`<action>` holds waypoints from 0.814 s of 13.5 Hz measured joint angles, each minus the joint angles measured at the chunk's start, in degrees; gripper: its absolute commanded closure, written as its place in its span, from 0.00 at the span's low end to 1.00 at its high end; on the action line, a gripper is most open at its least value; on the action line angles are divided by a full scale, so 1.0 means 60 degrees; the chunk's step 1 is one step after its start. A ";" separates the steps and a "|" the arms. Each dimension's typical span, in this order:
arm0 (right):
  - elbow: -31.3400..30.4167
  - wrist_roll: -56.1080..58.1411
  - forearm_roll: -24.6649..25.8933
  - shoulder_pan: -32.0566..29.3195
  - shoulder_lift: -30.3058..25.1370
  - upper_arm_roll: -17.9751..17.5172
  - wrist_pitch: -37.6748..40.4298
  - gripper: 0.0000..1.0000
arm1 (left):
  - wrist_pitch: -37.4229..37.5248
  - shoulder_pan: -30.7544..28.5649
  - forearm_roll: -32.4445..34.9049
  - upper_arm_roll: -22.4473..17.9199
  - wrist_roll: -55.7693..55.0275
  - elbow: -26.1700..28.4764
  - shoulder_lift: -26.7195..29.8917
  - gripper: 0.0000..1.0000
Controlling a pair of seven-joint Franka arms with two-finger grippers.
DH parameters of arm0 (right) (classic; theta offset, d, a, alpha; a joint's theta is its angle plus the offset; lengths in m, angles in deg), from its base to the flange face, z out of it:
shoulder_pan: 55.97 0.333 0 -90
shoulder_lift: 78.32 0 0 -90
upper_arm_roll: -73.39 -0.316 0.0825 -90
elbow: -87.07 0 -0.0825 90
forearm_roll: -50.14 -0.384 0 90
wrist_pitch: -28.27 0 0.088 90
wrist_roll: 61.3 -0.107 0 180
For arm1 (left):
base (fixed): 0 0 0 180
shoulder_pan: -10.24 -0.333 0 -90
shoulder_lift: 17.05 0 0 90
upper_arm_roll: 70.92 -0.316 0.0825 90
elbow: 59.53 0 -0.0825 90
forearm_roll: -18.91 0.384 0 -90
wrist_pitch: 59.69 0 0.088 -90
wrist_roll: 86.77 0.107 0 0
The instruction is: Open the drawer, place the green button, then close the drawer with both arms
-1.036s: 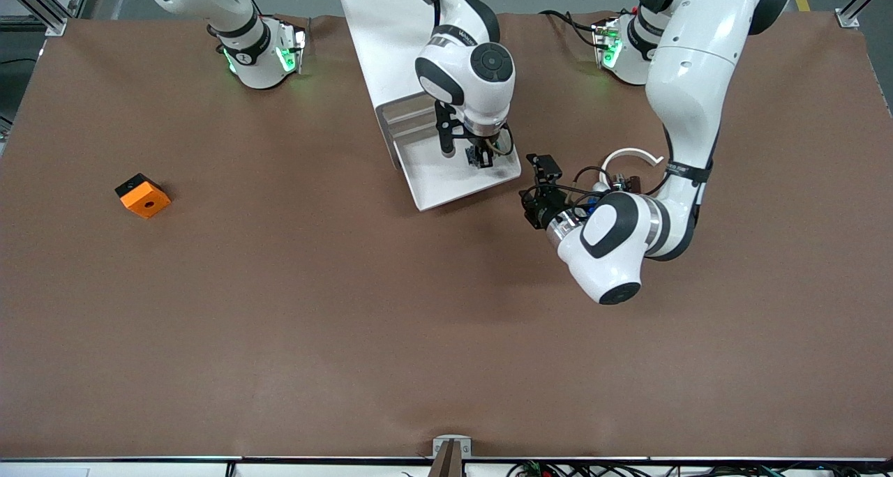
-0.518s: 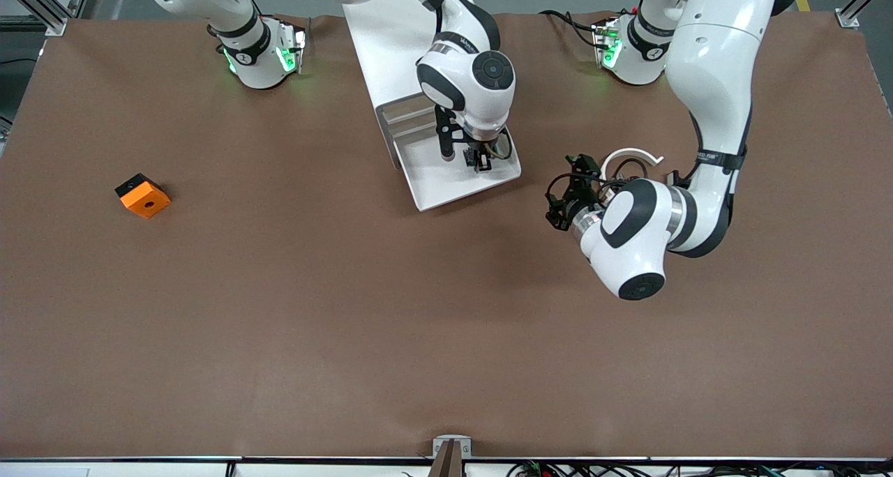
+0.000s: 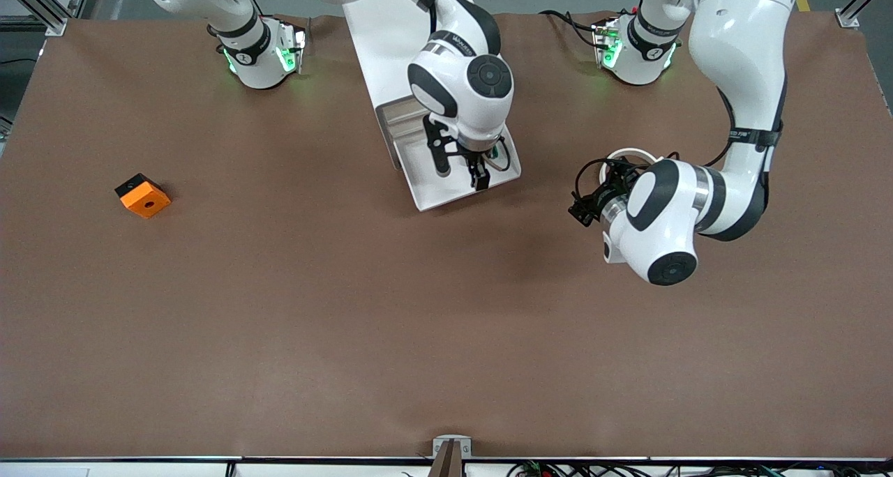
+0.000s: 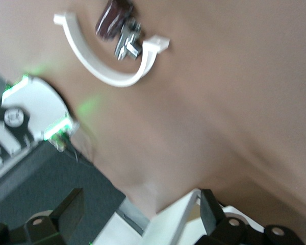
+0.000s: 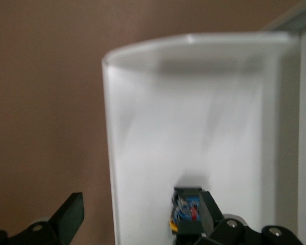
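Brown worktop [image 3: 293, 309], front view. My right claw [image 3: 480, 177] hangs low over the drawer [image 3: 436, 187], which stands pulled out of the white cabinet [image 3: 391, 38]. The wrist hides part of the button from here. My left claw [image 3: 579, 208] hovers over bare worktop toward the left arm's end, just beside a white curved band [image 3: 631, 155]. An orange block [image 3: 143, 195] lies well apart, toward the right arm's end.

Left wrist view. Left claw [image 4: 140, 206] is spread wide, with both fingers [image 4: 71, 209] well apart and nothing between them. The curved band [image 4: 107, 71] lies on the worktop with a dark clip [image 4: 115, 18] and a small metal piece [image 4: 127, 43] inside its arc.

Right wrist view. Right claw [image 5: 140, 209] is also spread wide and grips nothing. One finger is outside the drawer's rim [image 5: 194, 38], the other inside. The button [image 5: 187, 212] rests on the drawer floor, close against the inside finger [image 5: 210, 206]. I cannot tell whether they touch. It shows as a dark body with blue, red and yellow specks.
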 measured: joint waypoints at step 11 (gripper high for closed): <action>0.0353 1.0294 0.0052 -0.4455 -0.0995 0.0137 0.1388 0.00 | -0.2646 -0.1383 0.2520 -0.0012 0.6115 0.2456 0.2244 0.00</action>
